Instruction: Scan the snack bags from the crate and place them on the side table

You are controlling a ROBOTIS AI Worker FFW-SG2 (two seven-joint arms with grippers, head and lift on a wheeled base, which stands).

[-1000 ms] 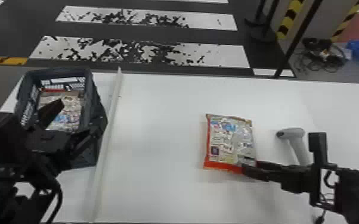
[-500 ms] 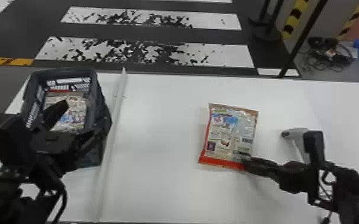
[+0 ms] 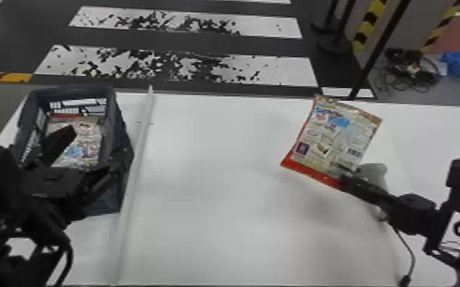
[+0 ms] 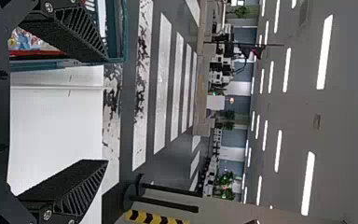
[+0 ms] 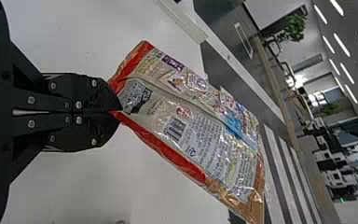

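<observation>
My right gripper (image 3: 345, 182) is shut on the lower right corner of a snack bag (image 3: 332, 139), raised over the white table. In the right wrist view, the right gripper (image 5: 116, 110) pinches a red-edged corner of the snack bag (image 5: 191, 130), its printed back showing. My left gripper (image 3: 93, 152) stands open above the grey crate (image 3: 120, 133), where another snack bag (image 3: 82, 143) lies. The left gripper (image 4: 106, 109) shows widely parted fingers in the left wrist view, with part of the crate (image 4: 51, 64) beside one. Partly behind the right gripper is the scanner (image 3: 373, 174).
A white raised strip (image 3: 135, 171) runs along the table (image 3: 217, 213) between the crate and the right-hand area. Past the table's far edge stand dark posts (image 3: 380, 47), with cables (image 3: 412, 68) on the floor.
My right gripper has lifted the snack bag up and away from the table, tilting it and shifting it slightly right. It now partly covers the scanner. The left gripper remains open near the crate.
</observation>
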